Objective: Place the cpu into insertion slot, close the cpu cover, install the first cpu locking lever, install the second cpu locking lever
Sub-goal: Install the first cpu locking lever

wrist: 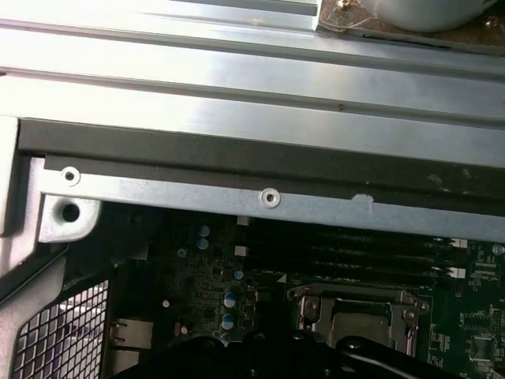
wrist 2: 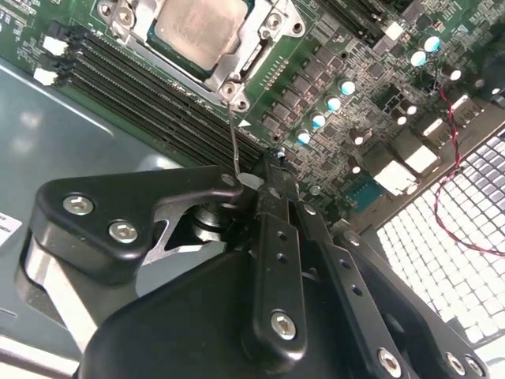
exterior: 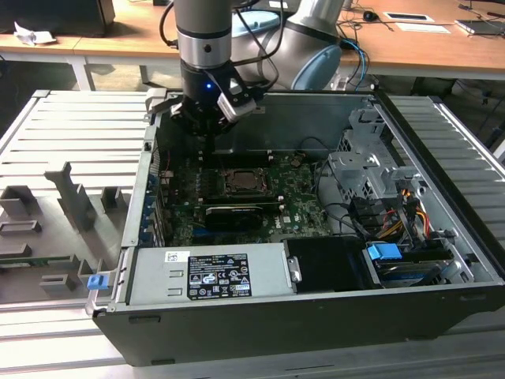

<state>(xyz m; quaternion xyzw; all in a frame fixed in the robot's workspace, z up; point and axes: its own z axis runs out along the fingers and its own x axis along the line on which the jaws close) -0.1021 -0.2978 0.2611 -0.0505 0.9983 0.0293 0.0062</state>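
- Cpu (wrist 2: pixel 197 31) is sitting in the insertion slot (wrist 2: pixel 260 59) on the green motherboard (wrist 2: pixel 355 87), its silvery-beige top facing up in the second wrist view.
- Silver-grey cpu cover (wrist 2: pixel 264 35) is lying flat around the chip, framing it, with screw heads showing at its corners.
- In the exterior view the slot (exterior: pixel 245 183) is sitting near the middle of the board, inside the open computer case (exterior: pixel 316 316) that is resting on the ribbed grey surface (exterior: pixel 63 126).
- In the first wrist view the cover's metal frame (wrist: pixel 355 312) is showing below the case's upper wall (wrist: pixel 237 197).
- The claw (exterior: pixel 207 136) is hanging over the far edge of the board in the exterior view, above and behind the slot, apart from it.
- In the second wrist view the claw (wrist 2: pixel 272 170) is looking narrow, its black fingers (wrist 2: pixel 272 205) drawn together with nothing seen between them; a thin wire-like lever (wrist 2: pixel 233 138) is rising from beside the socket towards the tips, and whether it is touching them I cannot tell.
- A long black card (exterior: pixel 234 213) is lying just in front of the slot in the exterior view.
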